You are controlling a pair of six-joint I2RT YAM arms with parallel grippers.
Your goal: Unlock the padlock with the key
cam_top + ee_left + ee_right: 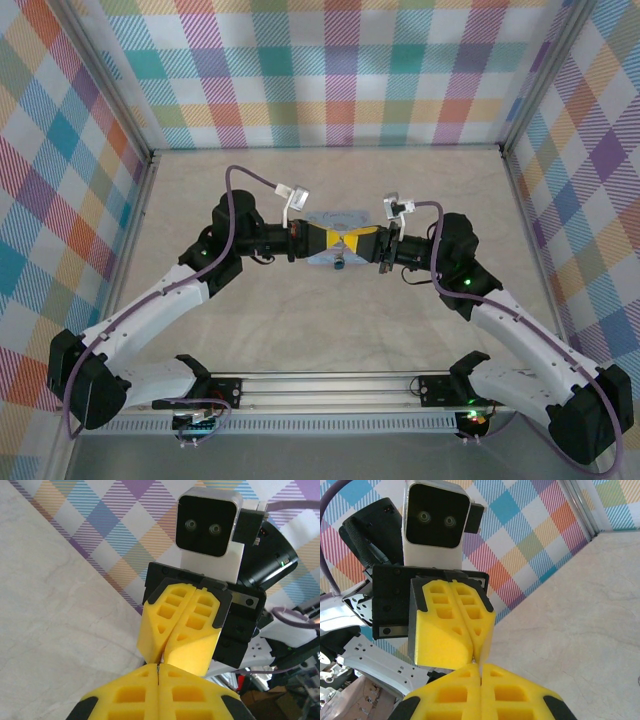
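While closed, left hand point(339, 241) touches right point(352, 241)

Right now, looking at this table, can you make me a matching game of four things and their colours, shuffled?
Things:
1 left pincer
2 thin looping cable
3 flat rectangular tin
4 stone-patterned table top

Colours:
a pale blue
b yellow
c beige
d purple

Pairs: 1-b, 2-d, 3-a, 4-c.
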